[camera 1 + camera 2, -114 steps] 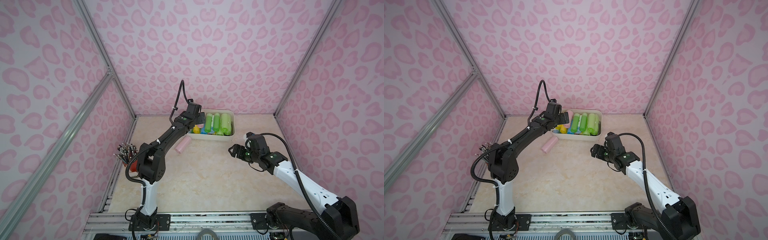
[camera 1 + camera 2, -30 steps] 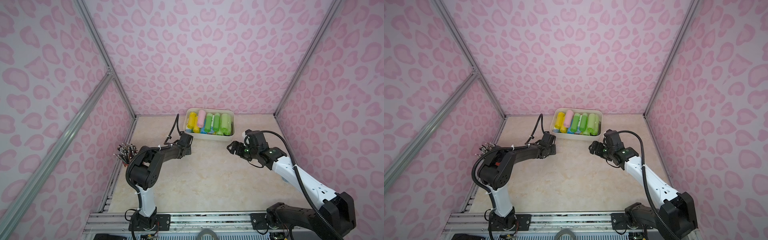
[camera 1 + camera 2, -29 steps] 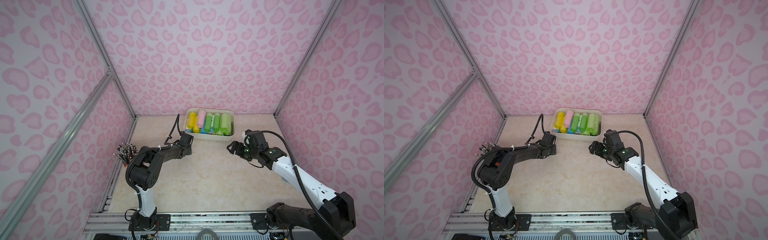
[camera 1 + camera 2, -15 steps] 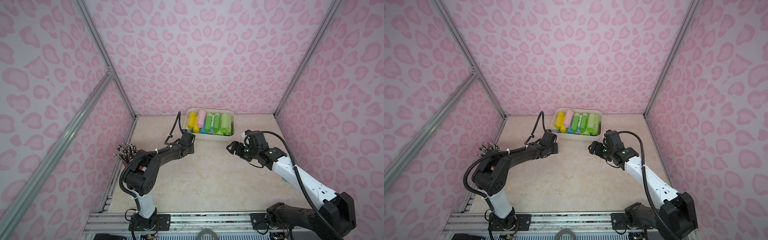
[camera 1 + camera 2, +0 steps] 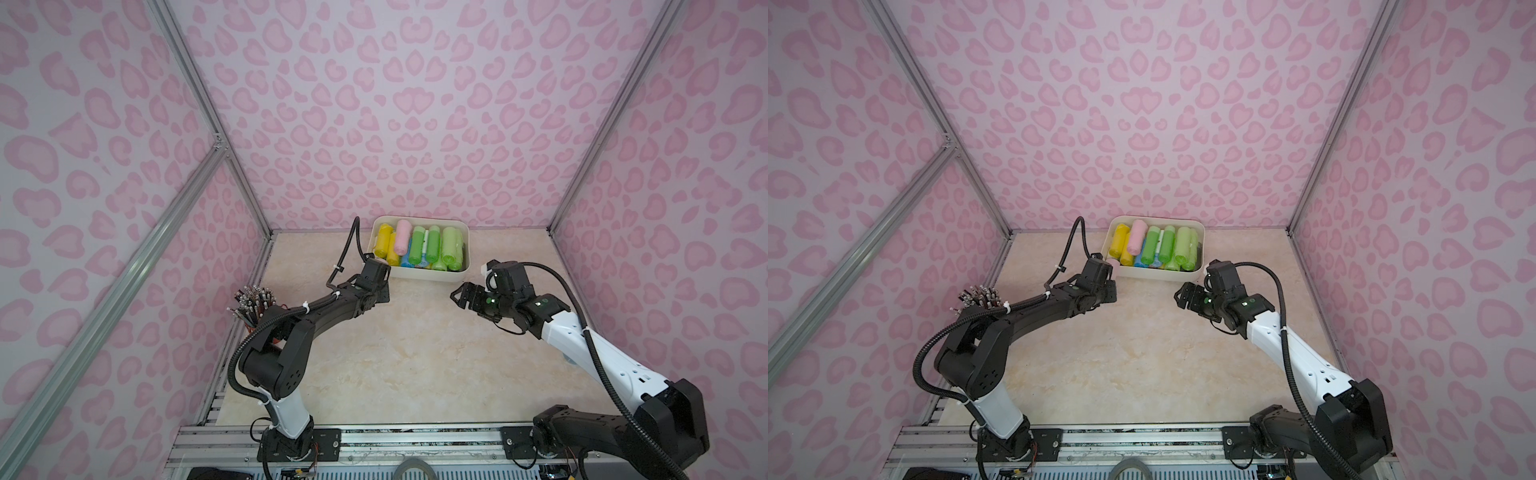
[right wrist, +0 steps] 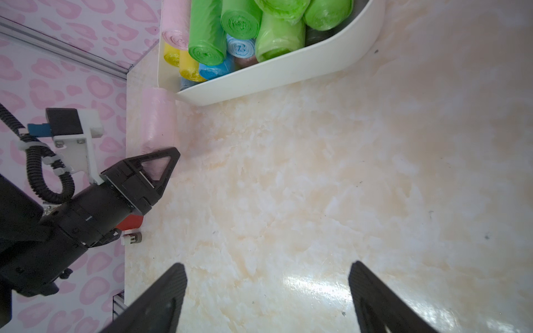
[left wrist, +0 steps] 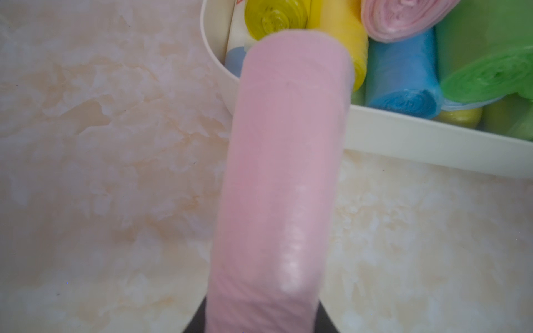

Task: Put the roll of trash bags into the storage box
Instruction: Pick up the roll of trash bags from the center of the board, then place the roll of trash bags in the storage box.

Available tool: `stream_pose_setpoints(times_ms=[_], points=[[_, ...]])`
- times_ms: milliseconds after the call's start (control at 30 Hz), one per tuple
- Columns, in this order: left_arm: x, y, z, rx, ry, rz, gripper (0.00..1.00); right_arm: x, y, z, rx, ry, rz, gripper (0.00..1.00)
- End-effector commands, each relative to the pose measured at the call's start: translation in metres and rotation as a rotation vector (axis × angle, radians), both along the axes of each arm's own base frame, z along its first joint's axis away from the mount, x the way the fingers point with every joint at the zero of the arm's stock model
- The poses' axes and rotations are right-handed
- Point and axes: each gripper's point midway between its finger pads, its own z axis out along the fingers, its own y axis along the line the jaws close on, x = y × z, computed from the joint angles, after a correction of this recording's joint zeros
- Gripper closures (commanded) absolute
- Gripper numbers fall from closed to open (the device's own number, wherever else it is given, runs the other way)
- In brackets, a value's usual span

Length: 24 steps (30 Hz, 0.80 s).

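The roll (image 7: 285, 173) is clamped by the left gripper (image 6: 161, 161) just outside the box (image 7: 418, 138); the right gripper (image 6: 266, 276) is spread wide, empty. Next, the roll probably has to be raised and carried in.

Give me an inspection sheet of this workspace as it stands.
Surface: beige marbled tabletop, glossy.
Job's things: storage box at the back, packed with coloured rolls; pink roll outside it, free end by its near corner.
Clutter: red cup of pencils at the table's edge.
Claws: left claw shut on the pink roll; right claw open, empty, above the tabletop.
Cables: black hose loops by the left wrist; second hose arcs over the right arm.
Surroundings: pink patterned walls, aluminium framing.
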Motion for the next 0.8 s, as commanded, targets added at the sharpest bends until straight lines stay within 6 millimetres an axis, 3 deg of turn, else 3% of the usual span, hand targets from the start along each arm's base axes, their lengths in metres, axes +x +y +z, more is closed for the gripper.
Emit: stream_pose_setpoints(times_ms=[0,433,533,567,767], points=[[0.013,-0.002,0.028,-0.018,-0.077,0.018,0.75,0.002,0.005,0.006,0.009,-0.022,0.026,0.1],[0.053,0.001,0.104,-0.114,-0.226,0.064,0.74,0.004,0.004,0.012,0.002,-0.045,0.029,0.1],[0.06,0.002,0.11,-0.117,-0.245,0.068,0.74,0.003,0.001,0.012,-0.006,-0.052,0.026,0.1],[0.068,0.001,0.123,-0.128,-0.271,0.07,0.74,0.002,0.0,0.012,-0.012,-0.054,0.023,0.1],[0.092,-0.002,0.131,-0.138,-0.288,0.074,0.74,-0.004,-0.011,0.012,-0.04,-0.068,0.001,0.1]])
